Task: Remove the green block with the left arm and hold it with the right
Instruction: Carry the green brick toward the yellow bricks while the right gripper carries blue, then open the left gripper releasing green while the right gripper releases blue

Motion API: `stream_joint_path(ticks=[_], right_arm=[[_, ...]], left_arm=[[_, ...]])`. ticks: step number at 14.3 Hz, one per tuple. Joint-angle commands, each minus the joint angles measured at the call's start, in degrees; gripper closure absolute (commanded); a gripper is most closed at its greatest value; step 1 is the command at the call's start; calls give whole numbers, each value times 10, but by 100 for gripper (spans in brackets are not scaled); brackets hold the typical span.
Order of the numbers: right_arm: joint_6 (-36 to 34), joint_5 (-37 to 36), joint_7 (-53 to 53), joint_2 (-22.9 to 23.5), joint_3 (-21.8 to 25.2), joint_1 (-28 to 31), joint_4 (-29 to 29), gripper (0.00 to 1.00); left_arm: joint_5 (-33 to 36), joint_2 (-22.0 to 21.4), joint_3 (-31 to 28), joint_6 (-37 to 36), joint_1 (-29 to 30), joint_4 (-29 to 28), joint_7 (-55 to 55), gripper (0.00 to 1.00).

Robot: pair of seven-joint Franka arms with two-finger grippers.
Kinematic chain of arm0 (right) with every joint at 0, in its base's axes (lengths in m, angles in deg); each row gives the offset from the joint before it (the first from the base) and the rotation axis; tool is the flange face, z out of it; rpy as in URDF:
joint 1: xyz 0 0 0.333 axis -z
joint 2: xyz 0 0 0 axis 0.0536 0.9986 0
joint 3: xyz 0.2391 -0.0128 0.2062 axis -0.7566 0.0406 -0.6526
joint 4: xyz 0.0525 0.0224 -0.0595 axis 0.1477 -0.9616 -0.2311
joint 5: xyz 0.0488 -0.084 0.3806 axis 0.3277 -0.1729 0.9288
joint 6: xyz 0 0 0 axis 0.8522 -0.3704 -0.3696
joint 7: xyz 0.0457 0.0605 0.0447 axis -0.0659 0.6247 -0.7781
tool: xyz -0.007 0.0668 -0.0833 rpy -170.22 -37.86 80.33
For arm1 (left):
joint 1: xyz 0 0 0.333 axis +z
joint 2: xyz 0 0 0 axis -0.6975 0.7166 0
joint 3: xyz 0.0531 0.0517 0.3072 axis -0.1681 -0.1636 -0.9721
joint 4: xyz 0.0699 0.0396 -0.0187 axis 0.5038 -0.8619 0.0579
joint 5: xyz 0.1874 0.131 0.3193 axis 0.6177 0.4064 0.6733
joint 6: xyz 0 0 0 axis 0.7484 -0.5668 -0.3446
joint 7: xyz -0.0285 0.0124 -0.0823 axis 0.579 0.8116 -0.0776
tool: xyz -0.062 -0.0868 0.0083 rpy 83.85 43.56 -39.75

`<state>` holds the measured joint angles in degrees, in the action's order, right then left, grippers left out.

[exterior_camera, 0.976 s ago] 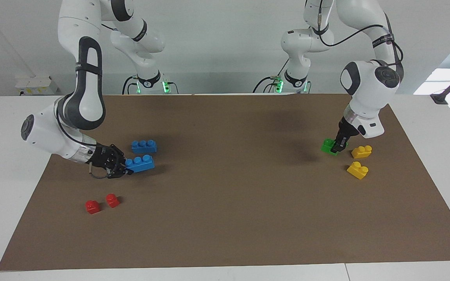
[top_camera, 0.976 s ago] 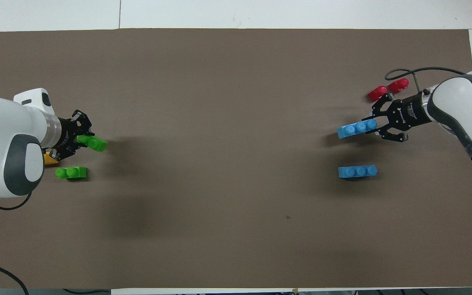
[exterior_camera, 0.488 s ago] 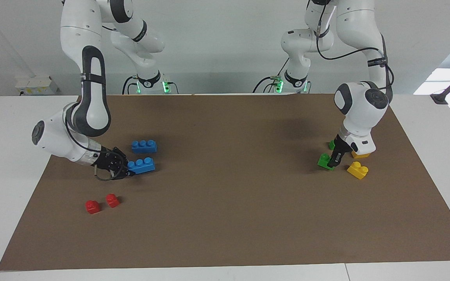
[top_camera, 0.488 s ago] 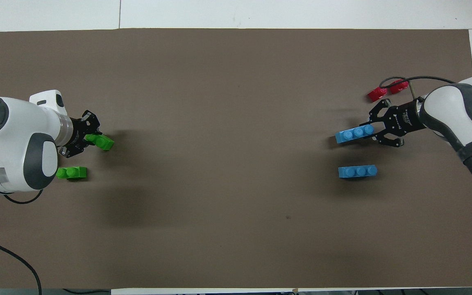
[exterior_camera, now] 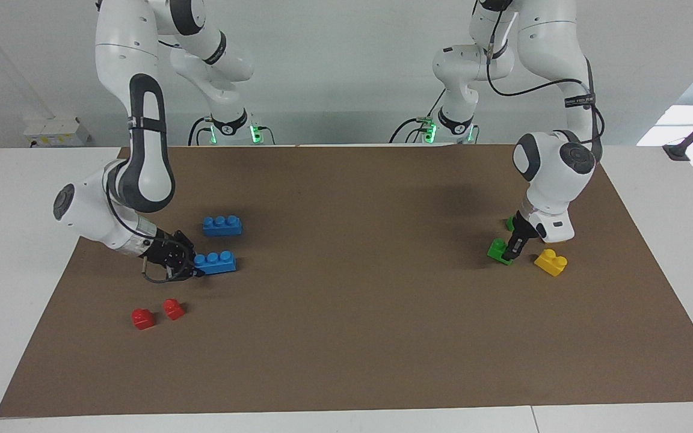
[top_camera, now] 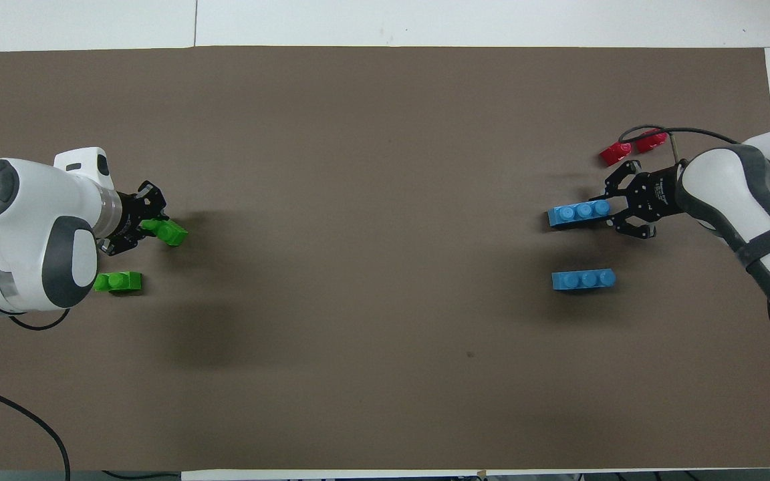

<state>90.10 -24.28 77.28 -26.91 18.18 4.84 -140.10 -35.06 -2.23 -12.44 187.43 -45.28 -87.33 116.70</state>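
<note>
At the left arm's end of the worktop (exterior_camera: pixel 346 361), we see the left claw (exterior_camera: pixel 512 249) clamped on a green block (exterior_camera: pixel 497 248), low beside a yellow brick (exterior_camera: pixel 551 262); the right claw (exterior_camera: pixel 193 264) grips one end of a blue brick (exterior_camera: pixel 217 262) near two red bricks (exterior_camera: pixel 155 314).

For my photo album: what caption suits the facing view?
Left gripper holds a green block; right gripper holds a blue brick.
</note>
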Motion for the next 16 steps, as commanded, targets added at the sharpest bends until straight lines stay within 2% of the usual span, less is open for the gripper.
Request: stream_joint_path(ticks=[1, 8, 9, 10, 11, 12, 13, 14, 16], right_arm=[[12, -3, 32, -15, -6, 2, -18, 100], [12, 13, 50, -17, -7, -8, -21, 100], [10, 13, 50, -17, -7, -8, -21, 94], [8, 13, 50, -17, -7, -8, -21, 77], [7, 13, 53, -17, -8, -9, -20, 40], [3, 13, 54, -17, -9, -9, -16, 22], [-3, 12, 55, -20, -9, -8, -11, 12], [-15, 12, 60, -23, -11, -9, -3, 7], [-47, 12, 65, -34, -11, -8, 18, 6]], left_arm=[[-9, 11, 2, 2, 9, 9, -26, 0], [-9, -15, 2, -56, 20, 50, -25, 0], [-9, -20, 1, -73, 21, 66, -25, 0], [-9, -24, 0, -90, 25, 80, -25, 0], [-9, -31, 0, -104, 26, 94, -25, 0], [-9, -35, 0, -118, 30, 107, -25, 0], [-6, -37, 0, -140, 31, 129, -27, 0], [-3, -35, 0, -163, 31, 152, -27, 0], [-1, -35, 0, -212, 31, 196, -32, 0]])
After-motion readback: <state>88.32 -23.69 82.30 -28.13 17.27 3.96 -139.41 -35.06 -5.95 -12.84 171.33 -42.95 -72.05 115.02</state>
